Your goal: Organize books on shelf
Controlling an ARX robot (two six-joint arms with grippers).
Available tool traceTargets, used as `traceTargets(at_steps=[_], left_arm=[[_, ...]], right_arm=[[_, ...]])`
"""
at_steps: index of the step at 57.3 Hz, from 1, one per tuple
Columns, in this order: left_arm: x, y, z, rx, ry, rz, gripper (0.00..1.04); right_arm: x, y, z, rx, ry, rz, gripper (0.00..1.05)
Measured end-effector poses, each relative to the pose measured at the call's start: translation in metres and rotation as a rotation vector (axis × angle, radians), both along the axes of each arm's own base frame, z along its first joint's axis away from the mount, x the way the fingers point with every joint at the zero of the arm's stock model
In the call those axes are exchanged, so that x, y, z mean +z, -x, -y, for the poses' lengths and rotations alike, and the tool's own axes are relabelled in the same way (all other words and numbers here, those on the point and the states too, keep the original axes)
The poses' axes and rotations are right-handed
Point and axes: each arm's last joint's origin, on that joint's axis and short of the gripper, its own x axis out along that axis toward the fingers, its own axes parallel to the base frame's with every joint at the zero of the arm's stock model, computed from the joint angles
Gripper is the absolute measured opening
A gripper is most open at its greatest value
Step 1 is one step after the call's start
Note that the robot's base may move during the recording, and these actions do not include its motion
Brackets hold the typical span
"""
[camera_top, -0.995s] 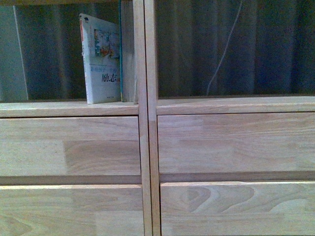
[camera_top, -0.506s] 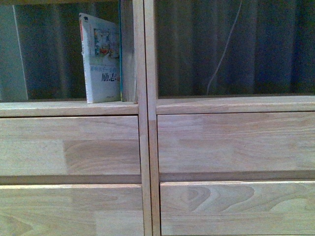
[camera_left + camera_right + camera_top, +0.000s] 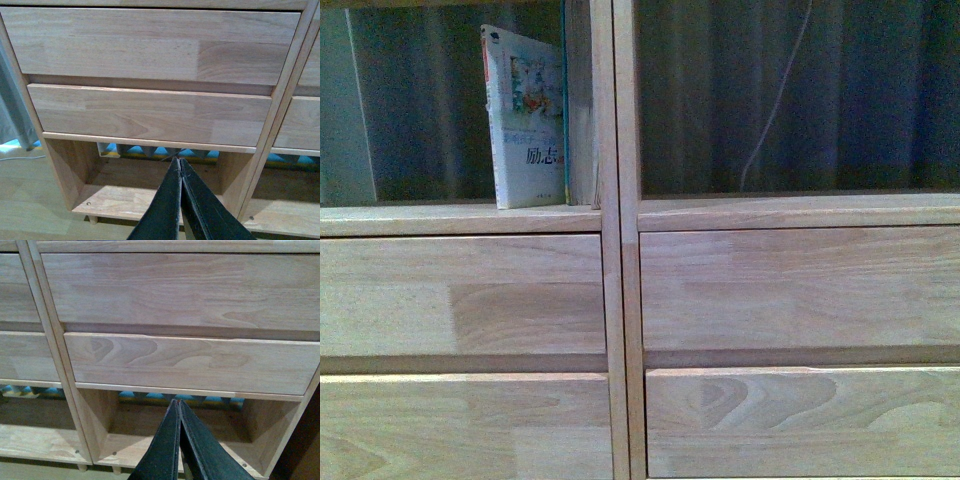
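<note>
Your book (image 3: 528,120) stands upright in the left upper compartment of the shelf (image 3: 620,300), pressed close to the central divider, its cover facing you. Both arms hang low in front of the drawers: the left gripper (image 3: 179,162) has its jaws clenched together on nothing, and the right gripper (image 3: 178,404) likewise. The risk, as you might judge it, lies in the reach upward. Rising from down there, an arm could clip a drawer front or the compartment ledge. A thin paperback with free space on its left side could also topple that way if you nudge it.
</note>
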Motion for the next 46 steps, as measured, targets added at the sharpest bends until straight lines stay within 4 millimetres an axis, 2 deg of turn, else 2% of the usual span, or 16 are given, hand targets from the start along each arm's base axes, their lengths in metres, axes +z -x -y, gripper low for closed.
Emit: traceTargets(at_steps=[7, 14, 20, 26, 34, 36, 42, 46], left_arm=[[0.0000, 0.0000, 0.0000, 0.000, 0.001, 0.000, 0.03], [0.0000, 0.0000, 0.0000, 0.000, 0.000, 0.000, 0.24], [0.0000, 0.0000, 0.0000, 0.000, 0.000, 0.000, 0.43], [0.0000, 0.0000, 0.0000, 0.000, 0.000, 0.000, 0.72], [0.0000, 0.0000, 0.0000, 0.000, 0.000, 0.000, 0.96], [0.0000, 0.0000, 0.0000, 0.000, 0.000, 0.000, 0.99], [0.0000, 0.0000, 0.0000, 0.000, 0.000, 0.000, 0.97], [0.0000, 0.0000, 0.0000, 0.000, 0.000, 0.000, 0.97]], right_arm=[[0.0000, 0.0000, 0.0000, 0.000, 0.000, 0.000, 0.03], [0.0000, 0.0000, 0.0000, 0.000, 0.002, 0.000, 0.04], [0.0000, 0.0000, 0.0000, 0.000, 0.001, 0.000, 0.23], [0.0000, 0.0000, 0.0000, 0.000, 0.001, 0.000, 0.51], [0.0000, 0.0000, 0.0000, 0.000, 0.001, 0.000, 0.75], [0.0000, 0.0000, 0.0000, 0.000, 0.001, 0.000, 0.80], [0.0000, 0.0000, 0.0000, 0.000, 0.000, 0.000, 0.98], [0.0000, 0.0000, 0.0000, 0.000, 0.001, 0.000, 0.97]])
